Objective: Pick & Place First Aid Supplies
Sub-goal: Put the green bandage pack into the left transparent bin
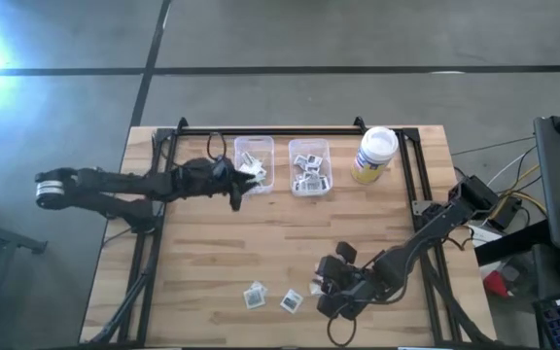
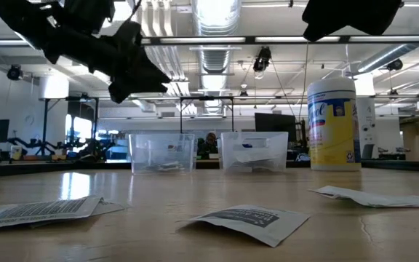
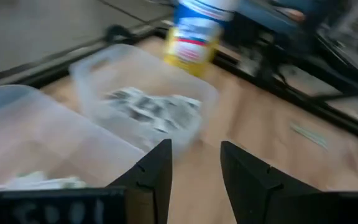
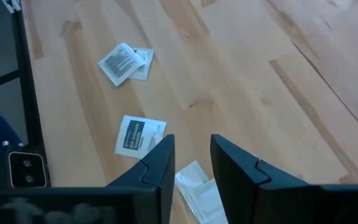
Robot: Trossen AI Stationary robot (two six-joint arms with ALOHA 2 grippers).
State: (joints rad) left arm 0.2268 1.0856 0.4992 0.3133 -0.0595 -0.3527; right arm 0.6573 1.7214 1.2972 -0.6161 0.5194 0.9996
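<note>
Looking past your right gripper (image 4: 191, 158), you see its fingers spread a little with nothing pinched, two pale packets (image 4: 194, 182) lying on the wood just beneath the gap. Your left gripper (image 3: 194, 165) is likewise parted and empty, held above the table at the left bin (image 1: 254, 161), near the edge that faces the loose packets. Both clear bins hold packets: the left bin a few, the right bin (image 1: 310, 166) a small heap of printed squares. The yellow jar (image 1: 373, 155) stands just right of the right bin. Five packets remain on the bare table well in front of the bins: a square pair (image 1: 254, 295), a single square (image 1: 291, 300), and the pale two at the right gripper, mostly hidden from above.
</note>
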